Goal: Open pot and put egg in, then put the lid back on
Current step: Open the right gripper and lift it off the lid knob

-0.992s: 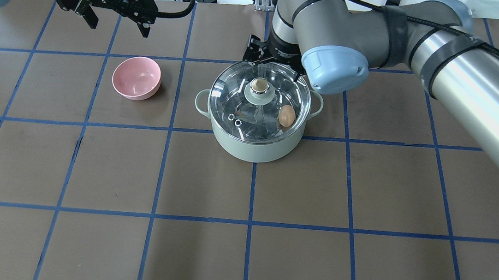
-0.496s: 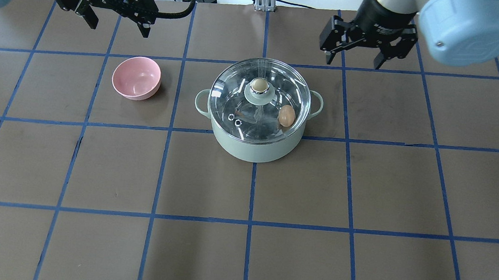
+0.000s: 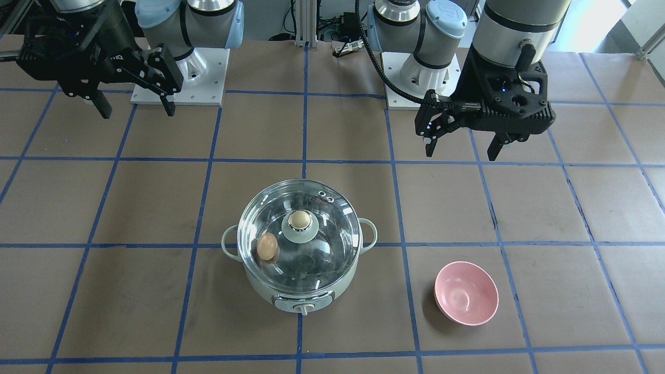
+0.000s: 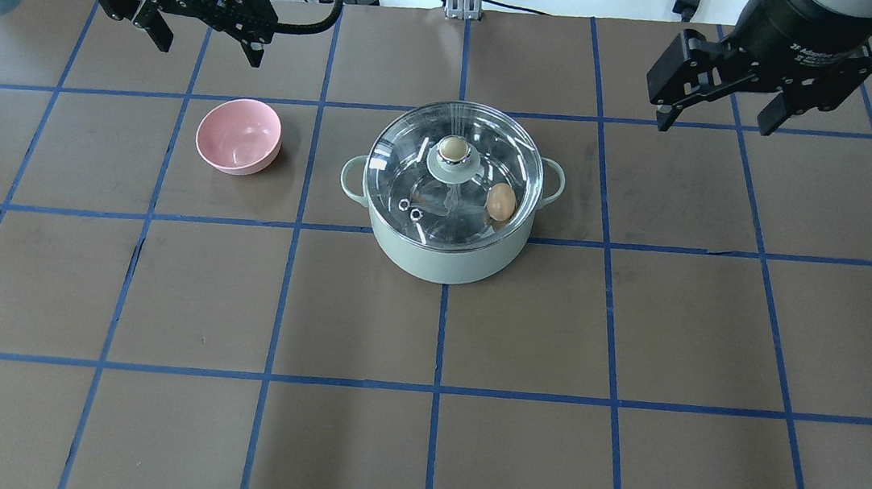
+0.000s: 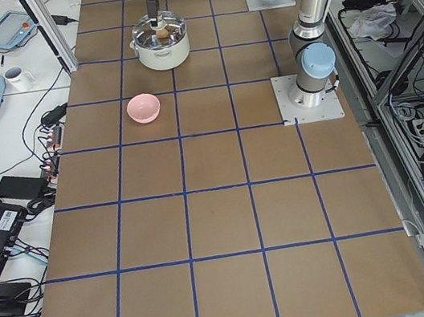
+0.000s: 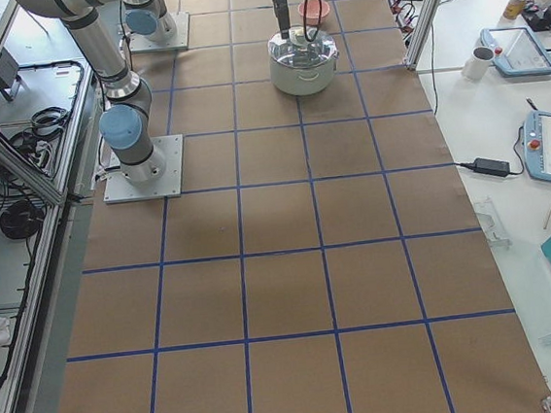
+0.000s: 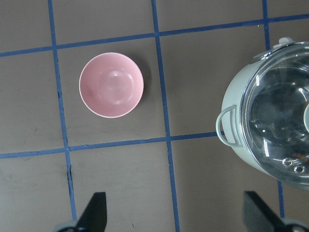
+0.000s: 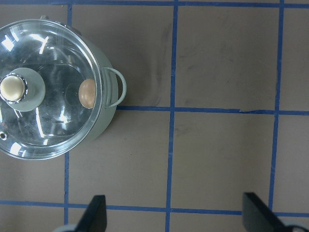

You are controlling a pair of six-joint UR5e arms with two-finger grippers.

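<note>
We see egg [image 4: 500, 202] inside pot [image 4: 446, 260], lid [image 4: 440, 200] seated on top, so task looks done. Left gripper [image 4: 207, 50] and right gripper [image 4: 713, 126] hang spread, empty, well apart from pot.

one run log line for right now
lid: on pot | egg: inside pot, under lid | left claw: open, empty | right claw: open, empty | pink bowl: empty
</note>
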